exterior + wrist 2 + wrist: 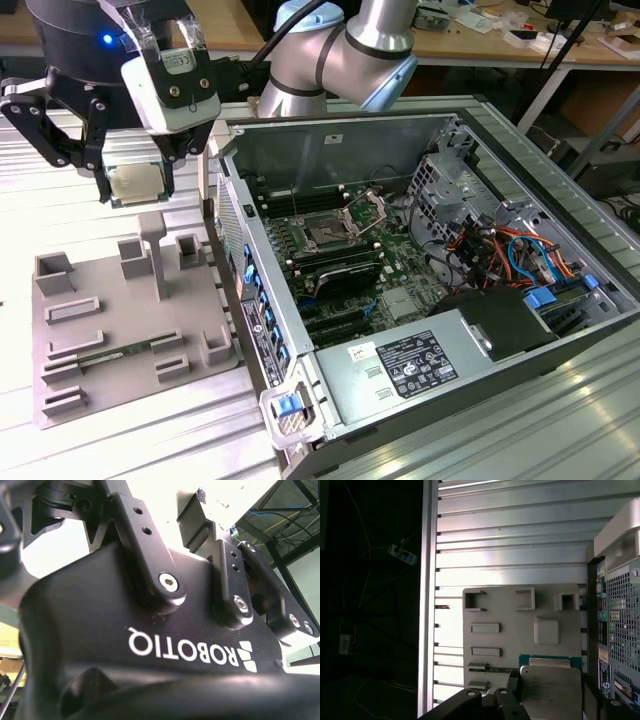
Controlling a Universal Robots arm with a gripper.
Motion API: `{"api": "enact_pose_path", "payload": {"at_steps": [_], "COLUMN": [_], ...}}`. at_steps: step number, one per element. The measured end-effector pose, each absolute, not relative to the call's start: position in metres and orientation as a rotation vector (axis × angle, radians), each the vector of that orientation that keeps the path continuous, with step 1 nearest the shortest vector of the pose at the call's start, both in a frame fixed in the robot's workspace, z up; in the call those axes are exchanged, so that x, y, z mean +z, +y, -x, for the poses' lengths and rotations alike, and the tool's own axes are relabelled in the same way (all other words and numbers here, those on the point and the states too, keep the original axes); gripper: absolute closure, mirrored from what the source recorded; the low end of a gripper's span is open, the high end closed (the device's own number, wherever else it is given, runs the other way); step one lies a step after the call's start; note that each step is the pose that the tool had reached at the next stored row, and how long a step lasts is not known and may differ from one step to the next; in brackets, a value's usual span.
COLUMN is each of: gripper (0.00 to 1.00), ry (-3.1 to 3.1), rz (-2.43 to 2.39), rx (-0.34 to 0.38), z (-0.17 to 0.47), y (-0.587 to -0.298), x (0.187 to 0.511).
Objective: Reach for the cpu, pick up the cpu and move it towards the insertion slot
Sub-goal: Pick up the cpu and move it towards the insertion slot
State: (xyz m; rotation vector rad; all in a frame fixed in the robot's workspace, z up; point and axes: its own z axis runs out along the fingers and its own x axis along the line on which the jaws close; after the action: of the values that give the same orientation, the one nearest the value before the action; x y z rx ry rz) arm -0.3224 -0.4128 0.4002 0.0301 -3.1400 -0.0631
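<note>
I hold the cpu point(135, 183) clamped in my tool point(135, 188) above the grey tray point(100, 300). The insertion slot point(328, 232) lies well apart.

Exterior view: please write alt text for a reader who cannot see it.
The black robot gripper holds the small flat square silvery cpu between its fingers, above the grey plastic tray. To the exterior view's right, the square dark insertion slot with silver metal frame sits inside the open grey computer case.
</note>
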Motion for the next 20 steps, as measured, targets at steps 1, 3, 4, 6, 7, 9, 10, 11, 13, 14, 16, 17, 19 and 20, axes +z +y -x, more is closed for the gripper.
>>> {"api": "enact_pose_path", "payload": {"at_steps": [1, 3, 4, 6, 7, 9, 10, 11, 13, 14, 16, 17, 19, 20], "gripper": [0.45, 0.45, 0.45, 0.45, 0.45, 0.45, 0.45, 0.45, 0.45, 0.45, 0.45, 0.45, 0.45, 0.45], "ry": [-3.14, -3.14, -3.14, -3.14, -3.14, -3.14, -3.14, -3.14, -3.14, -3.14, -3.14, -3.14, -3.14, -3.14], "rz": [-0.03, -0.03, -0.03, -0.03, -0.03, -0.03, -0.03, -0.03, -0.03, -0.03, -0.03, -0.03, -0.03, -0.03], "rx": [-0.063, -0.063, -0.063, -0.063, -0.063, -0.063, -0.063, -0.063, -0.063, -0.063, -0.063, -0.063, -0.063, -0.063], "z": [0.322, 0.32, 0.32, 0.318, 0.317, 0.316, 0.315, 0.315, 0.312, 0.311, 0.31, 0.309, 0.306, 0.305], "y": [-0.413, -0.413, -0.413, -0.413, -0.413, -0.413, -0.413, -0.413, -0.413, -0.413, -0.413, -0.413, -0.413, -0.413], "x": [0.4, 0.4, 0.4, 0.4, 0.4, 0.4, 0.4, 0.4, 0.4, 0.4, 0.4, 0.4, 0.4, 0.4]}}
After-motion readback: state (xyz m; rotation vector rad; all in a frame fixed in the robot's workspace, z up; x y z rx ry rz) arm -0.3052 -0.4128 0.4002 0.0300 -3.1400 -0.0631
